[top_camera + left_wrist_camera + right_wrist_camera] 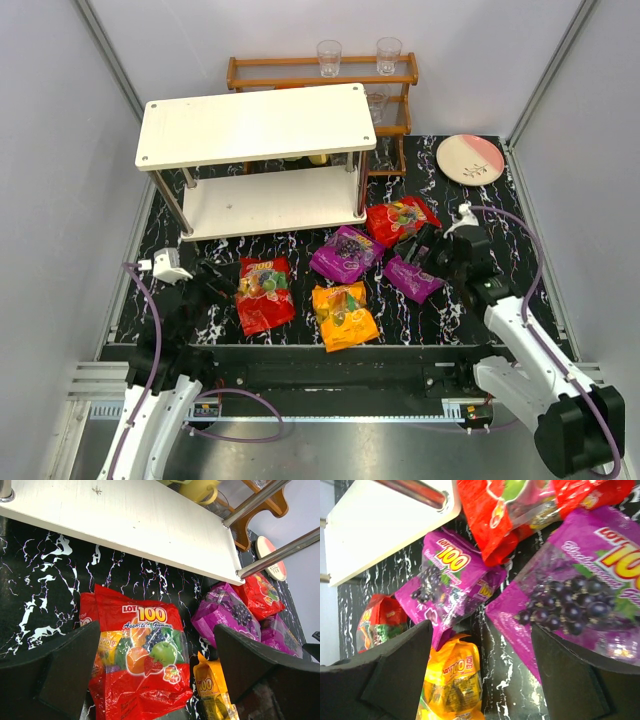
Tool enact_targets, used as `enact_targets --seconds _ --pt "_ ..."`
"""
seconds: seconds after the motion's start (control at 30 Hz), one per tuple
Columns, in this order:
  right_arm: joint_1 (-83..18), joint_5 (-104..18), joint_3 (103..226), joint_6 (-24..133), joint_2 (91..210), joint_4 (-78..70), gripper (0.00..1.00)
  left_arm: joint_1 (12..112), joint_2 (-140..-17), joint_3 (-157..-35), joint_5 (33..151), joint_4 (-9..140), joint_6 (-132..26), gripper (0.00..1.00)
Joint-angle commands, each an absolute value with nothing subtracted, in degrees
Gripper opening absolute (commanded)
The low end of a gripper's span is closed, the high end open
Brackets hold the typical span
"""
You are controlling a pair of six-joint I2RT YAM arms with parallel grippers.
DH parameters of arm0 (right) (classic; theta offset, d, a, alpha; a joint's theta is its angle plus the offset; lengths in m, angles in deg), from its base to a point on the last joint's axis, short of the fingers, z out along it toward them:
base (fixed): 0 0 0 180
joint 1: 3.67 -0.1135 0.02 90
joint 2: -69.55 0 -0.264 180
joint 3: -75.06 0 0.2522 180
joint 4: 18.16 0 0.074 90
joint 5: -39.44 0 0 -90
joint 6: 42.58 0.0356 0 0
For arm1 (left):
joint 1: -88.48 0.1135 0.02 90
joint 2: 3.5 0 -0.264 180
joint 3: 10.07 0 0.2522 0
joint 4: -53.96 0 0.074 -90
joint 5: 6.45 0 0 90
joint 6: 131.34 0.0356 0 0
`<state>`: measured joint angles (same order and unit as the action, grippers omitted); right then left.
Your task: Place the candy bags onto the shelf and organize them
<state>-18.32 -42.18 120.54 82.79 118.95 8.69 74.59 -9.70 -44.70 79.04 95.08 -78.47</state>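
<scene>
Purple candy bag (580,605) under right gripper (481,635)

A brown wooden rack (280,80) bearing clear glasses (329,57) stands beside a pink-and-white plate (469,159) on the black marbled tabletop (290,245).

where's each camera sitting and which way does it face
Top: high behind the arms, looking down on the shelf; left arm and right arm show at the bottom.
Left wrist: on the left arm, facing a red bag; the open left tool frames it.
Right wrist: on the right arm, facing a purple bag beside the right tool.
Both wrist views show the orange bag.
</scene>
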Motion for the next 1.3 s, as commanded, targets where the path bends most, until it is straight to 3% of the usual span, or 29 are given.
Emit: enact_targets --seconds 0.0,0.17,0.5,1.27 --pt "-22.81 -40.62 123.97 83.72 120.87 4.66 0.89 74.42 -10.71 -45.89 78.45 93.12 -78.61 0.99" --pt "-30.28 -47.04 123.45 85.64 123.94 3.08 0.89 74.42 -13.08 -46.86 78.54 93.21 -78.08 0.99" --pt "-31.18 -50.30 124.23 96.80 130.18 3.33 0.89 74.33 -12.99 -45.98 79.77 92.69 -78.35 0.99" --pt "-37.59 -51.08 128.81 102.79 139.51 0.88 0.88 74.33 -13.78 -45.72 80.83 91.98 -77.90 0.99"
